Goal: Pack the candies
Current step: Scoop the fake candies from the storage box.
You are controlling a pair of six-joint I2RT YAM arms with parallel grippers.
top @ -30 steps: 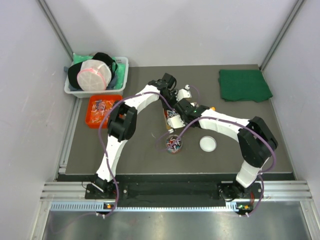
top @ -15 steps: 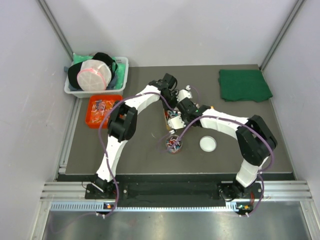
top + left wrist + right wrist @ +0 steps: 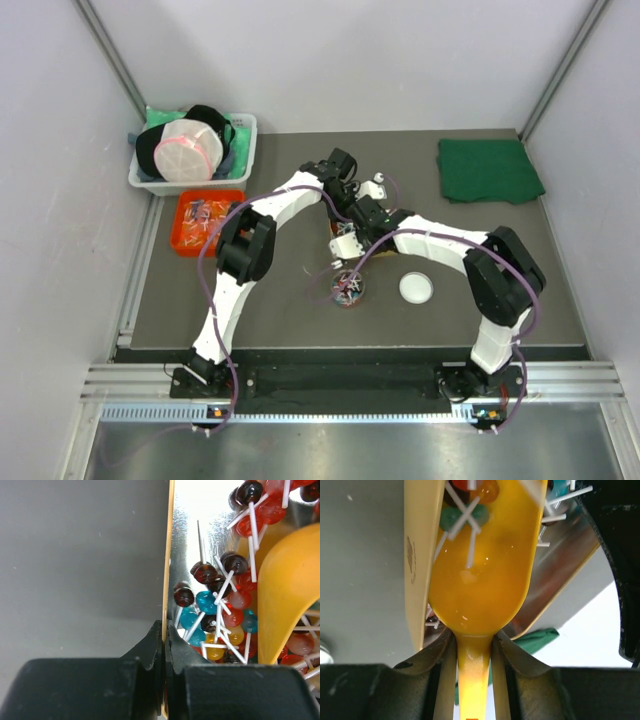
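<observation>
Both arms are meeting in the middle of the top view, and the work is going on inside the box [image 3: 192,510]. The left gripper [image 3: 164,630] is pinched tight on the box's tan edge at the bottom of the left wrist view, jaws fully together on the wall and holding the box steady. The right gripper [image 3: 473,650] is clamped on the handle of the orange scoop [image 3: 485,580], with the handle running down between the fingers at lower centre.

The candies [image 3: 215,605] are heaped in the box's silvery lining, right of centre in the left wrist view. They are glossy red, blue, amber and dark sweets on white sticks. The scoop bowl is lying in among them, and a few are riding at its far tip, at the top of the right wrist view.

A small round tub [image 3: 364,290] with sweets in it is sitting just below the grippers in the top view. Its white lid [image 3: 416,288] is lying apart to its right.

My read is that a scoopful is being worked up from the box for that tub, though a tip-in the other way can't be ruled out.

The next move is calling for a level scoop, as those sticks tangle and drag neighbours along. It needs a clean lift past the box's rim and a steady pinch from the left side so the box isn't sliding.
</observation>
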